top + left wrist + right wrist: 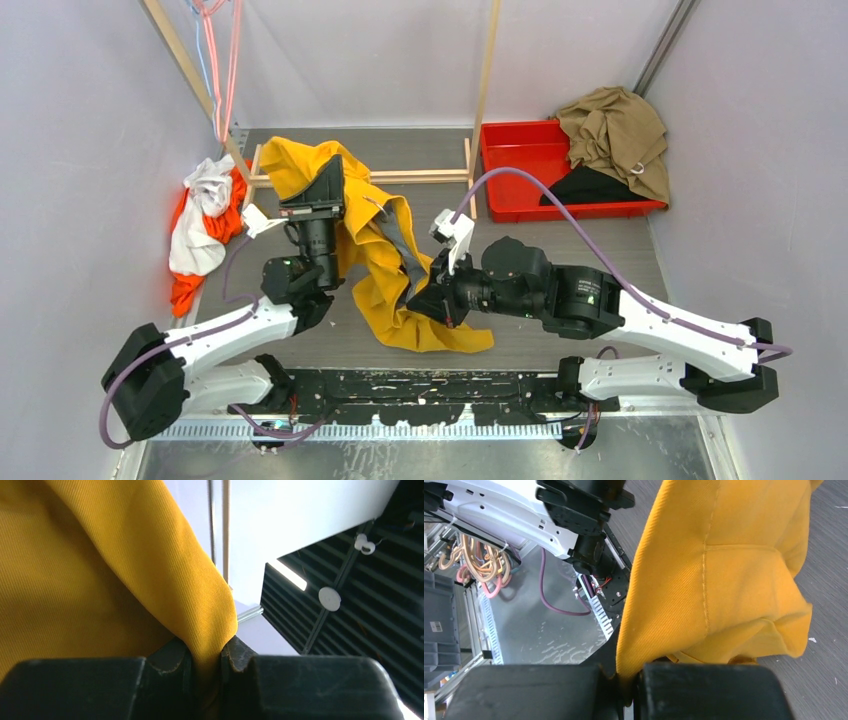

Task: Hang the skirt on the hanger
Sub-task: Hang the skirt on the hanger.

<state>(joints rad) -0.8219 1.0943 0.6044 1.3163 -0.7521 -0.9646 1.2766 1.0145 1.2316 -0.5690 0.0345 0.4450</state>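
The yellow skirt (385, 270) hangs in a crumpled drape between both grippers above the table's middle. My left gripper (318, 188) is raised and shut on the skirt's upper edge; the left wrist view shows its jaws (206, 660) pinching a fold of yellow cloth (125, 580). My right gripper (428, 298) is shut on the skirt's lower right part; the right wrist view shows its jaws (626, 680) clamped on a seamed edge (704, 580). A grey strip (396, 240) with a small metal hook shows among the folds; I cannot tell whether it is the hanger.
A wooden rack frame (420, 176) stands at the back. A red bin (520, 150) at the back right holds a tan cloth (615, 130) and a black cloth (590, 188). An orange and white garment (205, 225) lies by the left wall.
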